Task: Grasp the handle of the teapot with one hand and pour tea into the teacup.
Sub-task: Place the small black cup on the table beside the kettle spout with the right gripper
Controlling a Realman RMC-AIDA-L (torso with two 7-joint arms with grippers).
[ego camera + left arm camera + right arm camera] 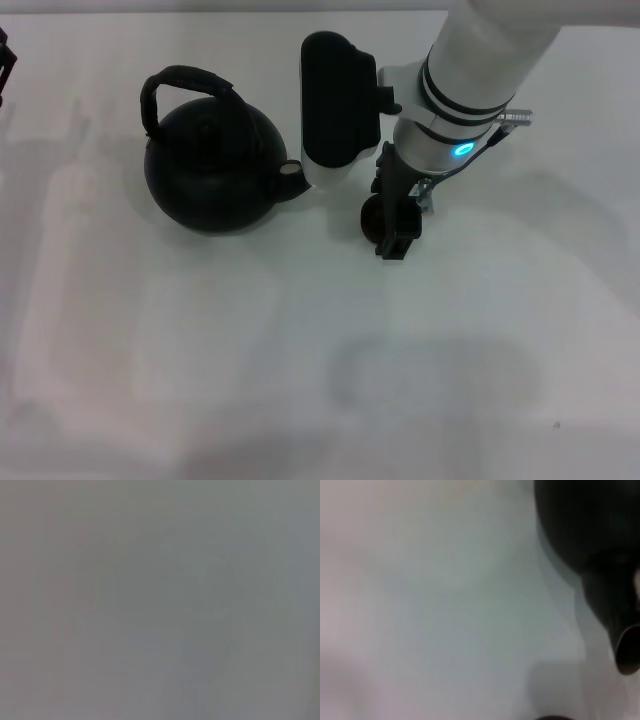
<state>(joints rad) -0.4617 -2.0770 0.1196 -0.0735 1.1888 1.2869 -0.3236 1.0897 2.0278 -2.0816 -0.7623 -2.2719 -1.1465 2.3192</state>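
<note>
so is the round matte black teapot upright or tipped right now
Upright. The round matte black teapot sits flat on the white table, its arched handle ungripped; the right gripper is down by the small dark teacup.

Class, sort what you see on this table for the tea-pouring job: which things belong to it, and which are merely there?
Belonging to the job:
teapot
handle, arching over the pot
teacup, mostly hidden behind the right pincer

Merely there:
white table
Nothing else lies about; the left pincer just shows at the left edge.
</note>
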